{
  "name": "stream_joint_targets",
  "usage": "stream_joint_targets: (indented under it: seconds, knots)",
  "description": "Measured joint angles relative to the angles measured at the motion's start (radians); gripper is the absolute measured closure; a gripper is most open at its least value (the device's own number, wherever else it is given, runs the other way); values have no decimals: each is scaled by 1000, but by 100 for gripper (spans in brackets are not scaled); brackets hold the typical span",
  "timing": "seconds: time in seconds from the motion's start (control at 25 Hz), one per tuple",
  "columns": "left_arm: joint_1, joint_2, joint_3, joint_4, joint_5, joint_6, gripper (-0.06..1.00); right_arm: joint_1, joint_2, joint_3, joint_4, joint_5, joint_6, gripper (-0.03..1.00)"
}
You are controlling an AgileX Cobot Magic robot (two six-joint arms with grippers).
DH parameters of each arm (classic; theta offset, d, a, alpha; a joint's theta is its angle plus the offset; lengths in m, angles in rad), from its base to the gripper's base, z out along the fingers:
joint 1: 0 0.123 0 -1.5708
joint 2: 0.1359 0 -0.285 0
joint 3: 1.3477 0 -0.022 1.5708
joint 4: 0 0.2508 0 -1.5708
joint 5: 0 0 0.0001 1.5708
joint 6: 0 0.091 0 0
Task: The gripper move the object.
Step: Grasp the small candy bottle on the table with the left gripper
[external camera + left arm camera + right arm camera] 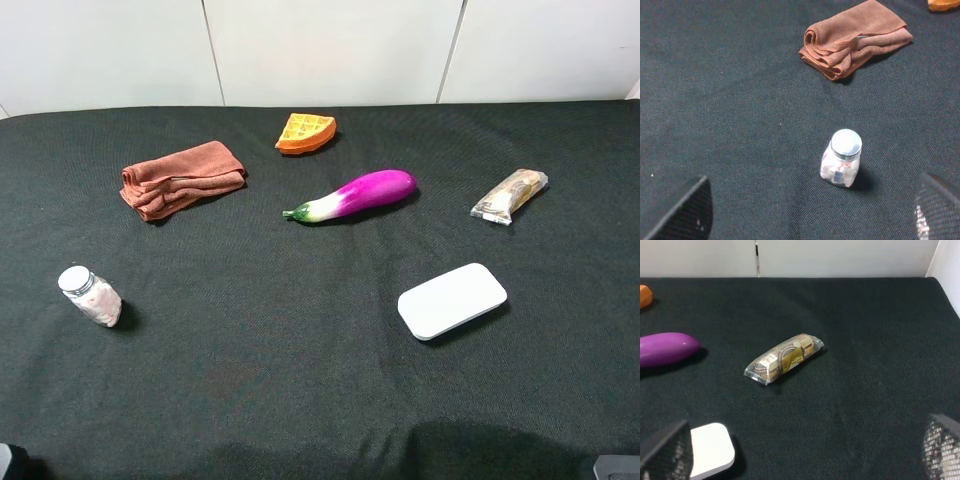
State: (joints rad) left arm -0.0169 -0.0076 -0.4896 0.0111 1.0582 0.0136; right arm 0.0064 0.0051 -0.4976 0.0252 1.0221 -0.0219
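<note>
The object is a small clear shaker jar (90, 296) with a white cap and pale pink-white contents. It stands upright on the black cloth at the left side of the table. In the left wrist view the jar (841, 159) sits ahead of my left gripper (810, 220), whose dark fingers (682, 212) are spread wide apart and empty, not touching it. My right gripper (802, 455) is also open and empty, far from the jar, over the right side of the table. In the high view only dark bits of the arms show at the bottom corners.
A folded brown cloth (182, 178) lies behind the jar. An orange waffle toy (305, 132), a purple eggplant toy (355, 195), a wrapped snack bar (510, 195) and a white flat rounded box (452, 300) lie across the table. A white wall runs along the far edge.
</note>
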Motion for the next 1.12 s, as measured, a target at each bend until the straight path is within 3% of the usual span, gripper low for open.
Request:
stream_joint_targets:
  seconds: [1.12]
  knots:
    - [0, 55, 0, 3, 0, 0, 10, 0, 0, 0, 0, 0, 0, 27]
